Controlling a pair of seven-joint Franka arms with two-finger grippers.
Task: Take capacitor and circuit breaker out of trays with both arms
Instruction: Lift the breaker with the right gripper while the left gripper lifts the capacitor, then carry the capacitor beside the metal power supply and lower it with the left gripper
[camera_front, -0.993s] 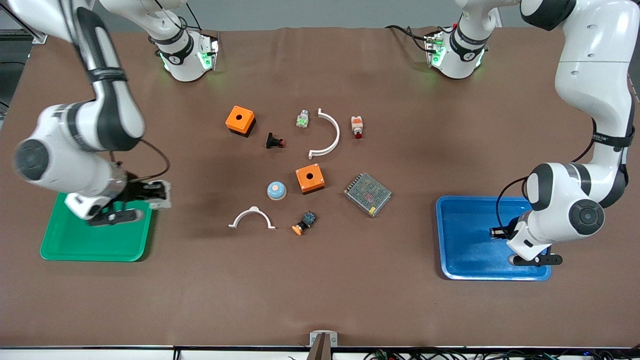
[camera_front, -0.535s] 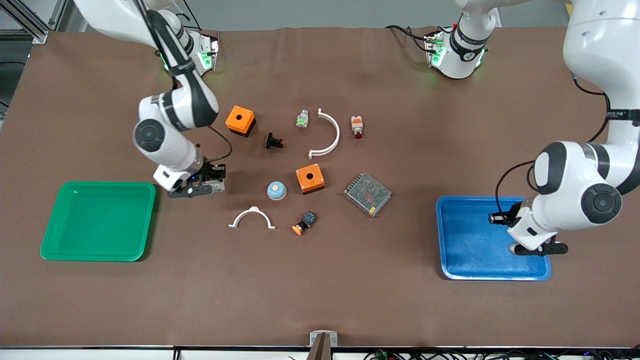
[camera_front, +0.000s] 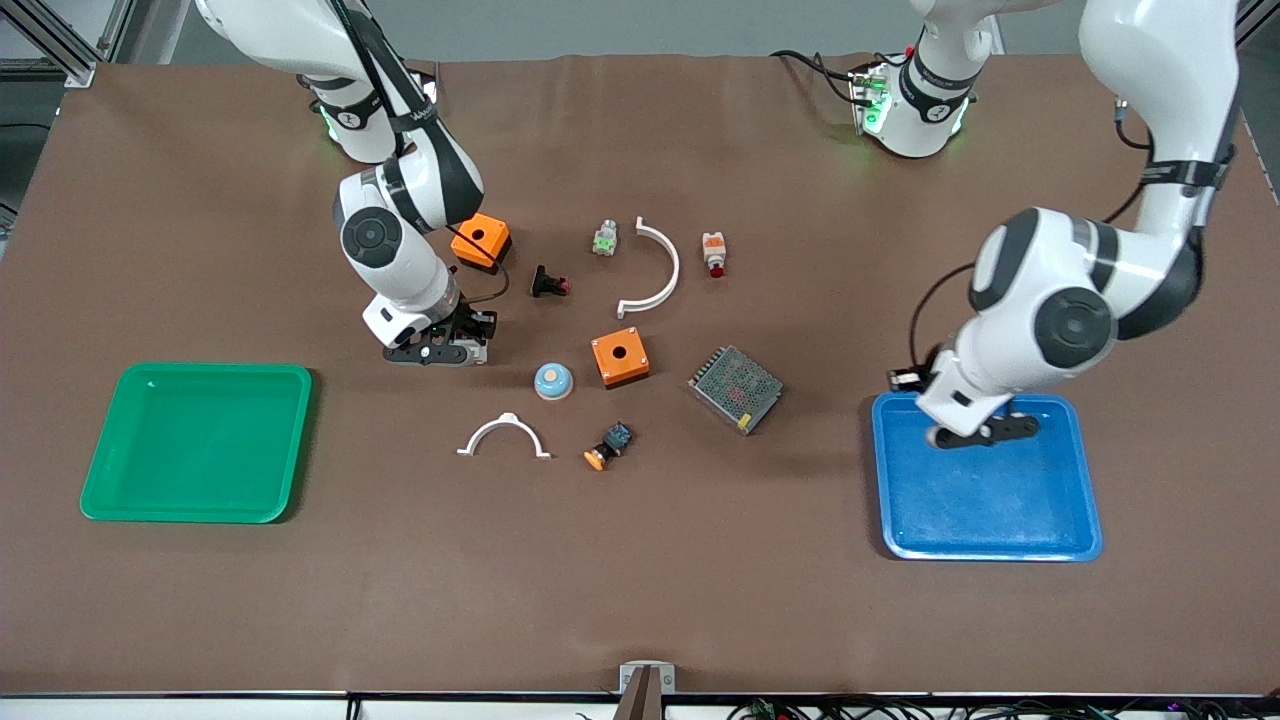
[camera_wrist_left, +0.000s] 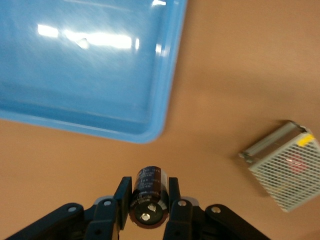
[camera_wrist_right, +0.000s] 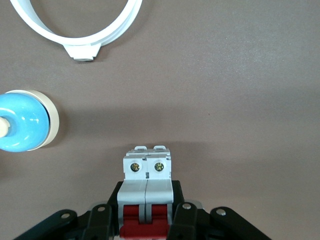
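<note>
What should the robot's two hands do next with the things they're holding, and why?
Probably lower and let go. The right gripper holds the circuit breaker over bare table, out of the green tray. The left gripper holds the capacitor just past the blue tray's corner.

Bright, even overhead light falls on the tabletop (camera_front: 640, 580), leaving soft shadows beside the arms. White glare streaks the blue tray (camera_wrist_left: 90, 75) floor; the power supply (camera_wrist_left: 285, 167) near it looks slightly blurred.

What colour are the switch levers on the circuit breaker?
Red, on the circuit breaker; the right wrist view shows it best.
</note>
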